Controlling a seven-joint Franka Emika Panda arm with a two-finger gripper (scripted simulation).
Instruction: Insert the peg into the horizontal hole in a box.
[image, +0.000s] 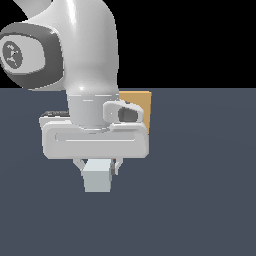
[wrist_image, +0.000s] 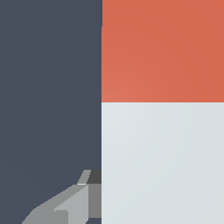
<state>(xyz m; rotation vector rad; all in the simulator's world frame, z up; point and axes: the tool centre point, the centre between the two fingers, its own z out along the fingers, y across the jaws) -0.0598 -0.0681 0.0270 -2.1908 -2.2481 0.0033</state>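
In the exterior view my gripper (image: 96, 169) points down with its fingers closed on either side of the peg (image: 96, 179), whose light grey-white end faces the camera. The peg is held off the floor. The tan box (image: 140, 106) stands behind the hand, mostly covered by it, and its hole is hidden. In the wrist view the peg (wrist_image: 162, 157) fills much of the picture. Its orange-red end (wrist_image: 162, 50) meets the grey-white length. One grey finger (wrist_image: 74, 205) presses against the peg's side.
A dark blue-grey floor (image: 200, 200) lies all around. The large white arm (image: 75, 45) fills the upper part of the exterior view's left and blocks what is behind it.
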